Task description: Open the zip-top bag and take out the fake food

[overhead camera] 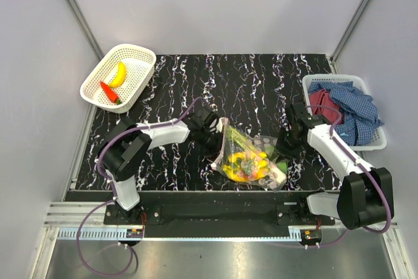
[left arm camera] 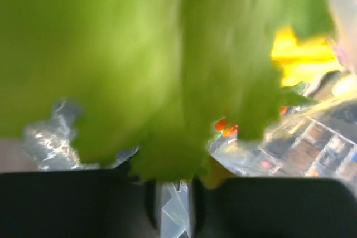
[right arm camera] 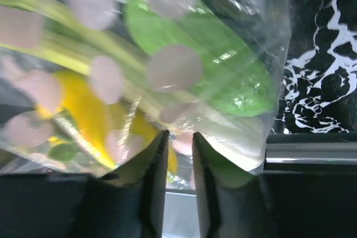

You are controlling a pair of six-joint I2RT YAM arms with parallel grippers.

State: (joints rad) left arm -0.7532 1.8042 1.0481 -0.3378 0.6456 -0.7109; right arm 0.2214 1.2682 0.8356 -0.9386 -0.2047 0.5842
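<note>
Status: the zip-top bag [overhead camera: 245,145] lies on the table [overhead camera: 261,89] at lower centre of the top view, between the two arms. Its long axis runs diagonally from upper left to lower right.

The fake food [overhead camera: 247,165] fills most of the bag. The upper-left end holds the green top of a long stalk, raised and pointing toward the left gripper [overhead camera: 214,139].

Left gripper: clenched on the bag. In its wrist view the fingers [left arm camera: 83,204] stand nearly together with crinkled film between them, and a green piece fills the frame just beyond.

Right gripper [overhead camera: 285,148]: it sits against the bag's right side. Its wrist view shows a narrow slit between the fingers [right arm camera: 150,182] with dotted plastic at the tips. I cannot tell whether it is pinching the film or only touching it.

Assessment: I judge the two grippers are set at opposite ends of the bag, not placed to pull the film apart at the mouth. I cannot locate the zip strip in these views, so I cannot say which end is the opening.

Other items: a banana [overhead camera: 118,74] and a chili [overhead camera: 109,92] lie in the white basket [overhead camera: 134,53] at upper left, well apart from the bag.
</note>
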